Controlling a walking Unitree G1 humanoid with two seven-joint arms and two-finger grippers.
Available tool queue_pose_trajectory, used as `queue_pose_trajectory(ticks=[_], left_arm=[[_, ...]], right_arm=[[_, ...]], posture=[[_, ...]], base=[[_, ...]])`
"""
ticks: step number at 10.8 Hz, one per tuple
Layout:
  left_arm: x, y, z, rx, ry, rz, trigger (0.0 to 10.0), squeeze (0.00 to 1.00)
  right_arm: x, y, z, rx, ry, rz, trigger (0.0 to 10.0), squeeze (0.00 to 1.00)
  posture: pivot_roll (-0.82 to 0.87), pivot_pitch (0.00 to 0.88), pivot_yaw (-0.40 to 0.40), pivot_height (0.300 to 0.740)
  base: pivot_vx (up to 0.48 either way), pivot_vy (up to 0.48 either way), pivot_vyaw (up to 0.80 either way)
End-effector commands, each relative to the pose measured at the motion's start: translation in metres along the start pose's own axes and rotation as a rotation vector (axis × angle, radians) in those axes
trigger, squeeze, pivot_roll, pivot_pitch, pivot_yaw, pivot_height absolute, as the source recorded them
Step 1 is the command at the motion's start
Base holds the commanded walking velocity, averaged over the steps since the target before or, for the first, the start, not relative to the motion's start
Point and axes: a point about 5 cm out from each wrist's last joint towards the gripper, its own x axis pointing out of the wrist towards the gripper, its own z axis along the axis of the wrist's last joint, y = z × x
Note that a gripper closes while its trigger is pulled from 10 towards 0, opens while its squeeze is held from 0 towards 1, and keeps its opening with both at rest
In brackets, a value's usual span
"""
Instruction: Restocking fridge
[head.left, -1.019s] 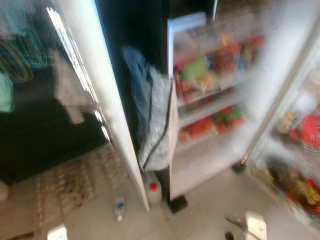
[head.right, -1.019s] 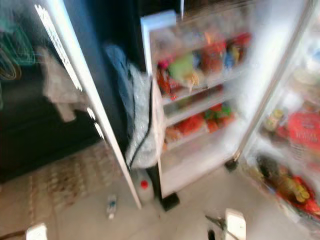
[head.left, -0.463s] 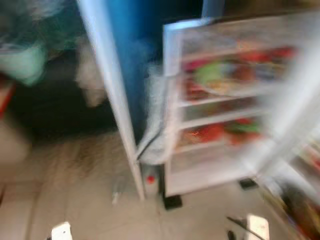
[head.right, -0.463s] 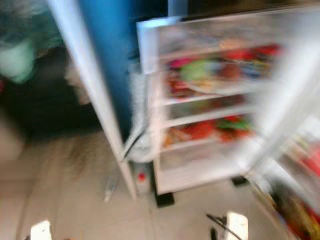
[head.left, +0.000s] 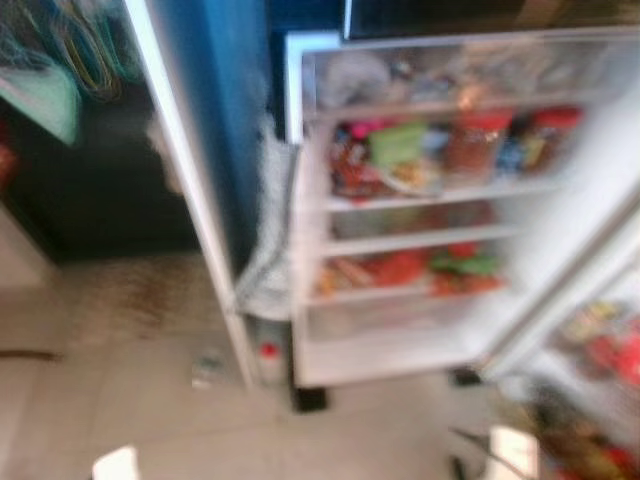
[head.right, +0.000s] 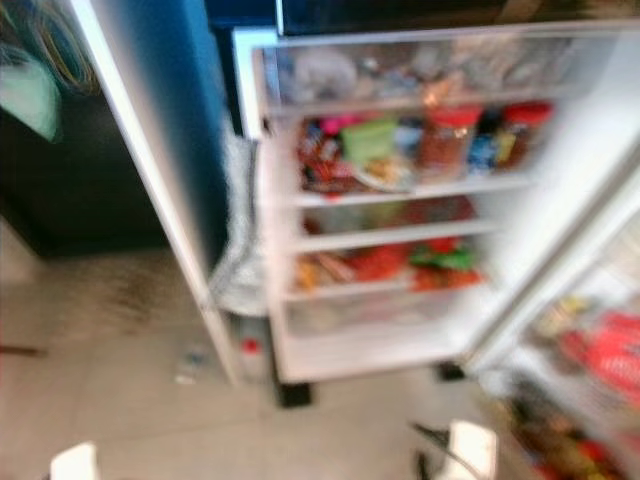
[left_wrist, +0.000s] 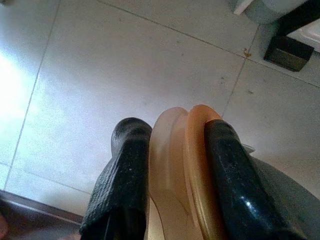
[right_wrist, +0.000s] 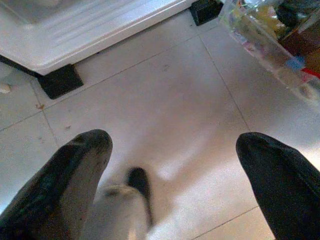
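Pale floor tiles (left_wrist: 125, 60) run up to the open fridge (head.left: 420, 200), whose white shelves are packed with blurred red, green and orange packets; its door (head.left: 195, 180) swings out on the fridge's right, with a grey bag (head.left: 262, 250) hanging between the fridge's left side and the white-edged panel beside it. A small red-capped bottle (head.left: 267, 352) stands at the fridge's foot, a scrap of litter (head.left: 207, 368) just beyond it. The left gripper (left_wrist: 170, 150) hangs low over the tiles before the fridge, fingers (left_wrist: 127, 165) clamped tight on a tan and orange rounded object (left_wrist: 185, 165). The right gripper (right_wrist: 170, 150) hovers nearby, fingers (right_wrist: 75, 170) spread wide, holding nothing.
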Motion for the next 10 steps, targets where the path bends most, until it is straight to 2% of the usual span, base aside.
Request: queue_pose_trajectory(ticks=[1,6,8,9,10], left_arm=[[0.0,-0.006,-0.01,-0.016,0.035,-0.024,10.0,0.0],[0.0,-0.002,-0.005,-0.016,0.024,-0.019,10.0,0.0],[0.001,-0.007,0.006,-0.032,-0.015,-0.041,10.0,0.0],[0.003,-0.018,0.025,-0.042,-0.085,-0.086,10.0,0.0],[0.004,-0.033,0.056,-0.061,-0.205,-0.162,10.0,0.0]], right_arm=[[-0.001,-0.006,-0.002,0.028,0.006,-0.021,10.0,0.0],[-0.001,-0.007,0.0,0.046,-0.001,-0.031,10.0,0.0],[-0.001,-0.008,0.002,0.038,-0.001,-0.026,10.0,0.0],[-0.001,-0.008,0.001,0.03,0.001,-0.023,10.0,0.0],[-0.001,-0.006,-0.002,0.021,0.007,-0.015,10.0,0.0]], posture=[[0.0,0.06,0.012,0.74],[0.0,0.066,0.017,0.74],[0.01,0.067,0.012,0.74],[0.02,0.068,0.007,0.74],[0.02,0.069,0.002,0.74]], base=[[0.0,-0.33,0.0],[0.0,-0.332,0.0],[0.0,-0.324,0.0],[0.0,-0.24,0.0],[0.0,0.0,0.0]])
